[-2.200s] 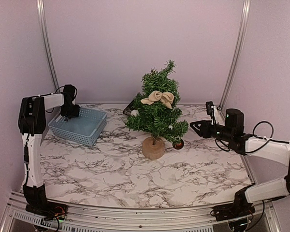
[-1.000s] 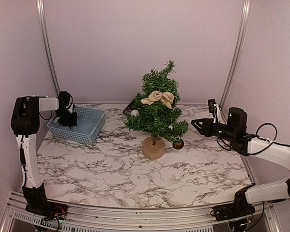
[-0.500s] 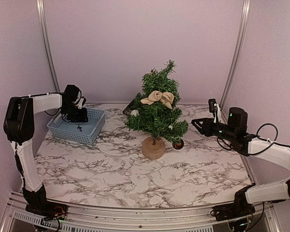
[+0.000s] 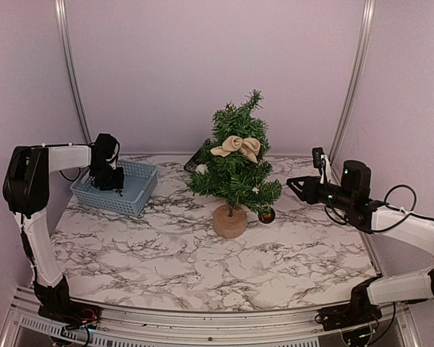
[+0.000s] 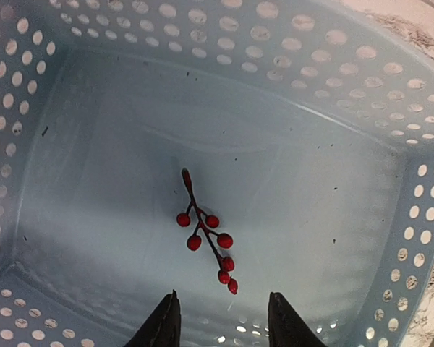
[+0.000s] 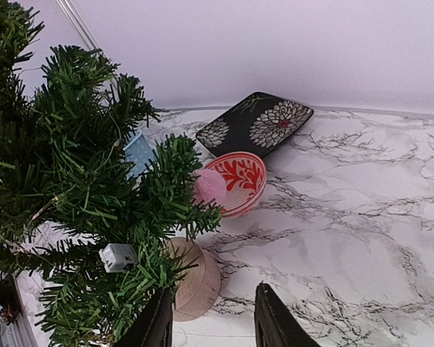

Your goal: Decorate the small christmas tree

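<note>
Left gripper [image 4: 105, 178] is low in the perforated pale-blue plastic basket [image 5: 362, 72], jaws apart above a glossy red berry sprig [image 5: 206, 235]. Right gripper [image 6: 211, 324] hovers, jaws apart and empty, beside the bristly, conical small christmas tree [image 4: 235, 170], mid-way along the marble-veined counter [image 4: 202, 267].

The small christmas tree [image 4: 235, 163] stands mid-counter [image 4: 202, 267], a bow [image 4: 237, 147] on its upper branches and a ball [image 4: 267, 215] hanging at its lower right. A basket [image 4: 134, 206] sits back left, a berry sprig [image 5: 205, 233] lying in it (mid-floor). Behind the tree lie a bowl [image 6: 242, 177] and, nearer the back wall, a plate [image 6: 257, 123].
</note>
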Tool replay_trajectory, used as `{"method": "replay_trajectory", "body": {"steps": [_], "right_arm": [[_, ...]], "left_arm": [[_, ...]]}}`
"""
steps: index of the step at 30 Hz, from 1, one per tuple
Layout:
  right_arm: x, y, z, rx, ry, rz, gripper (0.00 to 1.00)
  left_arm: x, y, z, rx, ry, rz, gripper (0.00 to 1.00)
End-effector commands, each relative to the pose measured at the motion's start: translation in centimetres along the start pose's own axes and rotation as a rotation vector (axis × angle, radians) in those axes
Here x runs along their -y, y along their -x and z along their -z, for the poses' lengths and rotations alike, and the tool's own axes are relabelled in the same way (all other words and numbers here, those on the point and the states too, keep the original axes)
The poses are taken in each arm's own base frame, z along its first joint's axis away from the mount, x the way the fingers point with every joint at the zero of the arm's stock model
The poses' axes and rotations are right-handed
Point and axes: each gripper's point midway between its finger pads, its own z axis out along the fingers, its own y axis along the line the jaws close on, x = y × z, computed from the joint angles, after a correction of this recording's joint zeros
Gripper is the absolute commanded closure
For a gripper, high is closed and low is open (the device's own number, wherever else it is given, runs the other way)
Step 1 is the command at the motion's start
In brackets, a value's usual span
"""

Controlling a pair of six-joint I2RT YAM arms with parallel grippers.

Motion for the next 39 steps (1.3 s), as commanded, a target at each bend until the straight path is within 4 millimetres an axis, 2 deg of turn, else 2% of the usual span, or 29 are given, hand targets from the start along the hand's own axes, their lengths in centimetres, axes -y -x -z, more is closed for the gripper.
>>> {"method": "replay_trajectory", "body": {"steps": [1,6,11,17,23,30,39], "right_arm": [[-0.5,1.5,0.4,0.040,0.014,0.022,0.62],[-0.6,1.6,0.5,0.040,0.014,0.023,0.62],[-0.7,1.9,0.5,0.043,0.015,0.027,0.62],[-0.8,2.0,0.5,0.041,0.017,0.030,0.61],[-0.6,2.0,0.4,0.040,0.011,0.028,0.62],[-0.5,1.9,0.3,0.036,0.008,0.028,0.62],[-0.5,1.8,0.2,0.032,0.009,0.026,0.61]], "left_arm": [[0.0,-0.7,-1.5,0.004,0.018,0.092,0.59],[0.5,-1.6,-3.5,-0.024,0.027,0.089,0.60],[0.6,-1.6,-4.9,-0.036,0.041,0.092,0.66],[-0.4,-0.3,-5.1,-0.004,0.116,0.093,0.64],[-1.5,0.8,-5.2,0.008,0.189,0.091,0.54],[-1.8,1.5,-6.4,0.007,0.201,0.078,0.53],[-2.5,3.4,-6.4,-0.008,0.219,-0.045,0.51]]}}
